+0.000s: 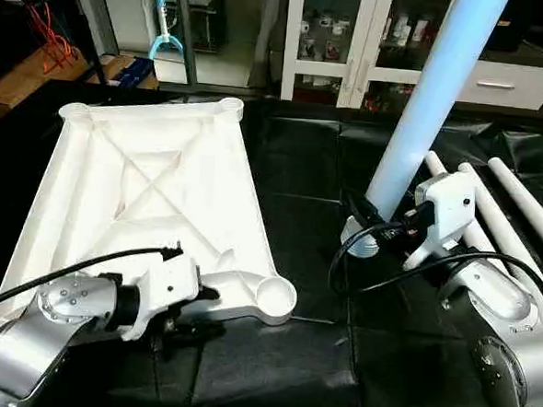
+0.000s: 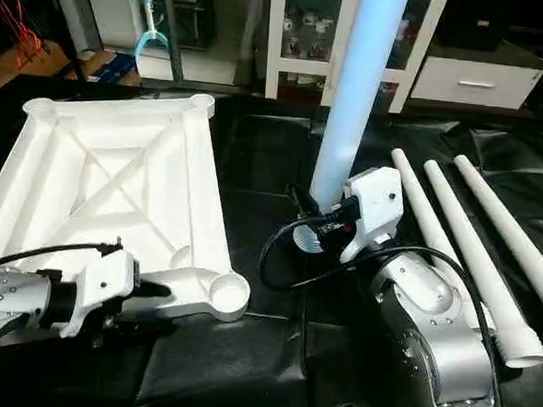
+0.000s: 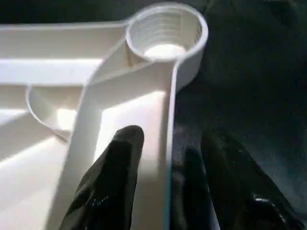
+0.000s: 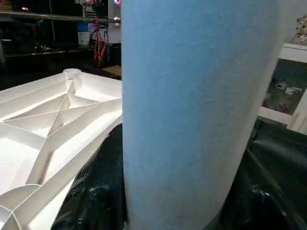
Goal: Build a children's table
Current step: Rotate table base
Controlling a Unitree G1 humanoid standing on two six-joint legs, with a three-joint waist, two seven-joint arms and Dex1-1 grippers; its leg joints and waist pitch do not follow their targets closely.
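The children's table top (image 1: 143,186) lies upside down on the black cloth, its X ribs facing up. My left gripper (image 3: 172,136) is open at the top's near edge, just short of the near-right corner socket (image 3: 165,33). One black finger (image 3: 120,158) is over the inside of the rim and the other is outside it. My right gripper (image 1: 376,224) is shut on a white table leg (image 1: 425,102). The leg stands nearly upright, with its threaded end down above the cloth, right of the top.
Three loose legs (image 2: 476,253) lie side by side on the black cloth (image 1: 301,168) at the right. A white glass-door cabinet (image 1: 355,43) and a drawer unit (image 1: 505,84) stand behind. Black cables loop from both wrists.
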